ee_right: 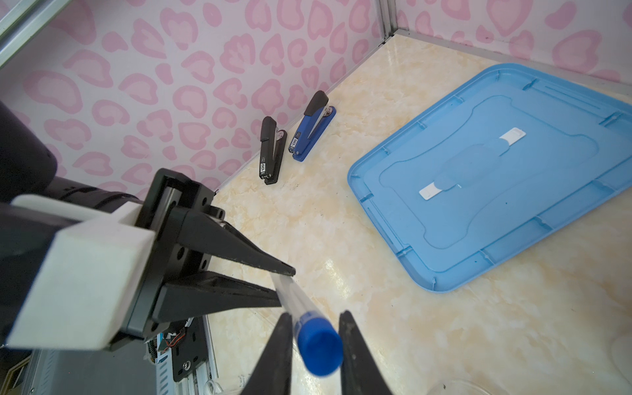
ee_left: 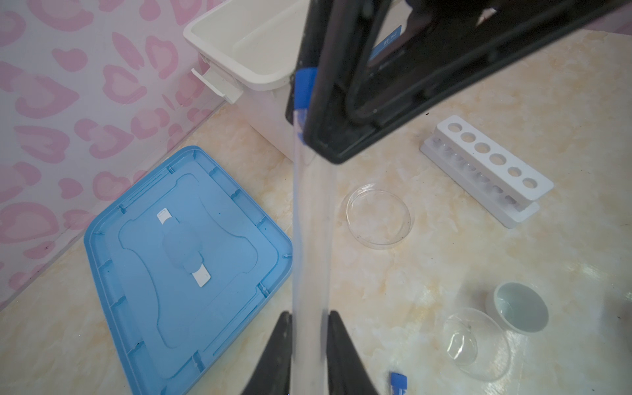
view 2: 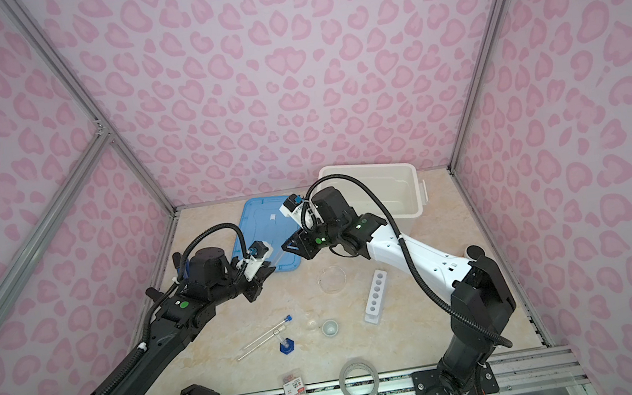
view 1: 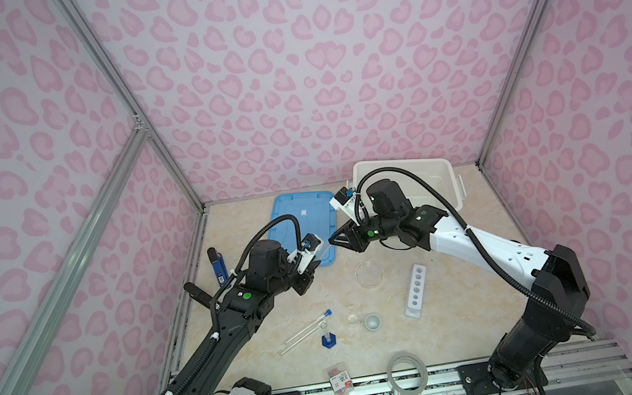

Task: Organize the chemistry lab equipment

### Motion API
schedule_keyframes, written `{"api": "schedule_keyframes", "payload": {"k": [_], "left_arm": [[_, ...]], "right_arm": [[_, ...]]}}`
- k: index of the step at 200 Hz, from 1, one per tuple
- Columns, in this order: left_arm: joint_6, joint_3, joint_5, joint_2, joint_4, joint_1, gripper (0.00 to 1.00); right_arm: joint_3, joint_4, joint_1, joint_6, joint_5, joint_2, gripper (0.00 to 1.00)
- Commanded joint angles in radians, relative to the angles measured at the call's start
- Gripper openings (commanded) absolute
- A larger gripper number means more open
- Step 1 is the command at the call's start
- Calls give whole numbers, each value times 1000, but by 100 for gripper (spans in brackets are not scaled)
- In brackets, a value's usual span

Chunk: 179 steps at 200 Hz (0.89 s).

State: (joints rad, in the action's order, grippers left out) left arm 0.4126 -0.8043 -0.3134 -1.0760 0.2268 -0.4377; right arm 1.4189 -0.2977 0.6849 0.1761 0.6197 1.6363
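1. Both arms reach inward and meet tip to tip in the air. The left gripper (ee_left: 309, 313) and the right gripper (ee_right: 315, 314) face each other above the near corner of the blue lid (ee_left: 188, 256).
2. The left gripper is clamped on the clear end of a test tube (ee_left: 311, 222), which runs straight across to the right gripper.
3. The right gripper's jaws flank the tube's blue cap (ee_right: 319, 345). We cannot tell whether they pinch it.
4. Count of tubes: three, with one held and two loose tubes (view 1: 306, 328) lying on the table below the left gripper, toward the arm bases.
5. One each, all resting below the grippers: blue-based cylinder (view 1: 328, 340), petri dish (view 1: 369, 274), tiny glass dish (view 1: 353, 319), white cup (view 1: 372, 321) and six-hole rack (view 1: 416, 290).
6. In both top views the held tube is barely discernible between the tips. The white bin (view 1: 405, 160) sits behind the right gripper, partly covered by that arm.
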Motion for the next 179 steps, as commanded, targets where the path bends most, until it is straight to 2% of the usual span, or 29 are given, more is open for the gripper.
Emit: {"api": "schedule_keyframes", "payload": {"k": [1, 72, 132, 179], "left_arm": [[12, 9, 23, 1, -30, 1, 24], [14, 12, 39, 1, -35, 0, 28], [9, 9, 14, -16, -32, 1, 29], [20, -2, -7, -63, -2, 1, 33]], "right_arm": [[-2, 8, 1, 2, -14, 5, 23], [-2, -31, 0, -22, -45, 8, 22], [-3, -216, -34, -79, -180, -30, 29], [-61, -257, -55, -93, -213, -65, 32]]}}
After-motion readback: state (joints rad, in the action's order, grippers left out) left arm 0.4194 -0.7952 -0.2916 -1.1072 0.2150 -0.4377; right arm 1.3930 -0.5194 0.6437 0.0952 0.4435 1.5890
